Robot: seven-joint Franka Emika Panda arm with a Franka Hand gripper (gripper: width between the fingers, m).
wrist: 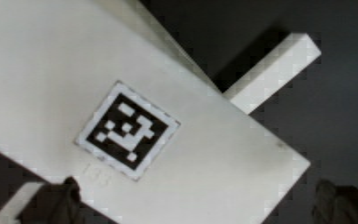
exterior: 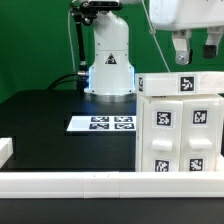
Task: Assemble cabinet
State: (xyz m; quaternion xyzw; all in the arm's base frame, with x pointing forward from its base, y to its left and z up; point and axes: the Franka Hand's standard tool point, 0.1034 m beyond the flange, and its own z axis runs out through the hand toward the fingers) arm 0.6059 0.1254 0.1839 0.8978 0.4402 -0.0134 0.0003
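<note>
White boxy cabinet (exterior: pixel 180 125), tagged blocks, standing upright at exterior view's right

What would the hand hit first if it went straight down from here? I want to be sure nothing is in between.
Most likely the cabinet: the open hand hangs right above its top, and the wrist view shows a tagged white panel straight ahead. The depth alignment is uncertain.

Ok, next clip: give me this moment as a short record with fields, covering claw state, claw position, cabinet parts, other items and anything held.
claw state: open
claw position: claw hangs above the cabinet parts on the exterior view's right
held: nothing visible between the fingers
cabinet parts: white tagged pieces standing together against the border rail
other items: marker board flat on the black table
wrist view: a tagged white panel covers about half the frame
</note>
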